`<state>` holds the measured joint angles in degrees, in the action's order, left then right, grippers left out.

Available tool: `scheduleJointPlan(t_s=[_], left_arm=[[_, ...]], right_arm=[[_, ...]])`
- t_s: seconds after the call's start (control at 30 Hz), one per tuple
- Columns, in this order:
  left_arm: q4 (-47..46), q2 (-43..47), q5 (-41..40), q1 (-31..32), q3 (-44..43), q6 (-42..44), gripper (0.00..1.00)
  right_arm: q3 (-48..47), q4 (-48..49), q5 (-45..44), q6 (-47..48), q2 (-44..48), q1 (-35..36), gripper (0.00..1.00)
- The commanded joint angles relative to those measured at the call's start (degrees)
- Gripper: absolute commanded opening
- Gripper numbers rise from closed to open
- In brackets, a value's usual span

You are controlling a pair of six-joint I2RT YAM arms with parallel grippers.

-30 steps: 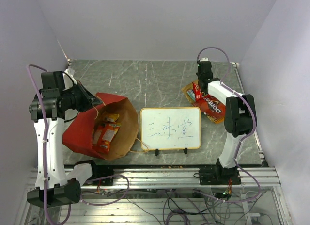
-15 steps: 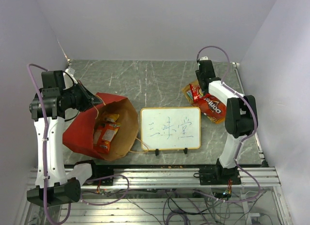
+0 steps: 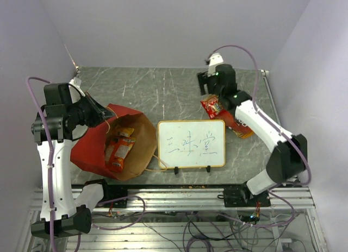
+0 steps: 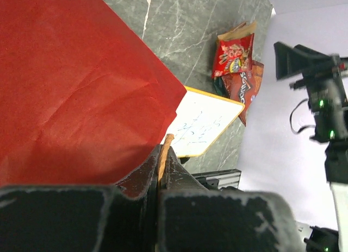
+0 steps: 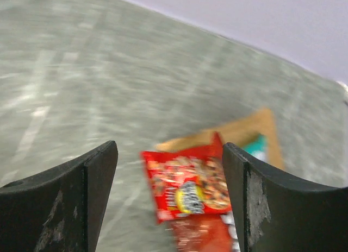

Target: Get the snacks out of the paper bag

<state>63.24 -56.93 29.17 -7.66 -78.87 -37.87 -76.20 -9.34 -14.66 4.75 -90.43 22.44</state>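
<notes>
The paper bag (image 3: 89,149), red outside and brown inside, lies open on the left of the table. My left gripper (image 3: 106,115) is shut on a brown handle at its upper rim (image 4: 163,149); red bag wall (image 4: 70,83) fills the left of the left wrist view. An orange packet (image 3: 118,152) and a yellow packet (image 3: 125,133) lie inside. My right gripper (image 3: 206,92) hangs open well above and behind a small red snack packet (image 3: 212,106) (image 5: 187,189), nothing between its fingers (image 5: 87,192). That packet rests on a larger red-orange bag (image 3: 240,125) and a teal one (image 5: 259,146).
A framed whiteboard (image 3: 191,143) with writing stands on two small feet between the bag and the snack pile. The bag's other thin handle (image 3: 158,166) trails toward the board's front left corner. Walls close in on both sides; the table's metal rail (image 3: 179,195) runs along the front.
My right gripper has opened and let go of the small red packet, which now lies on the pile. That arm has swung left and toward the back. The left gripper still holds a bag handle.
</notes>
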Motion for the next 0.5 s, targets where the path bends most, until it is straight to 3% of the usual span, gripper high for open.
scheduleJointPlan(t_s=[0.0, 0.13, 0.27, 0.47], left_arm=[[-2.45, 1.07, 0.09, 0.33, 0.82, -1.61, 0.07], [-2.21, 1.3, -0.53, 0.36, 0.65, -1.76, 0.07], [-2.11, 1.47, -0.47, 0.32, 0.73, -2.18, 0.07], [-1.14, 1.73, -0.82, 0.36, 0.21, -2.03, 0.07]], right_arm=[[6.25, 3.8, 6.91, -2.63, 7.0, 10.98, 0.78], [9.6, 6.56, 11.1, -6.36, 11.16, 17.37, 0.78], [10.77, 9.27, 12.81, -6.0, 12.67, 19.16, 0.78], [5.53, 2.55, -3.1, -4.72, 7.52, 17.9, 0.85]])
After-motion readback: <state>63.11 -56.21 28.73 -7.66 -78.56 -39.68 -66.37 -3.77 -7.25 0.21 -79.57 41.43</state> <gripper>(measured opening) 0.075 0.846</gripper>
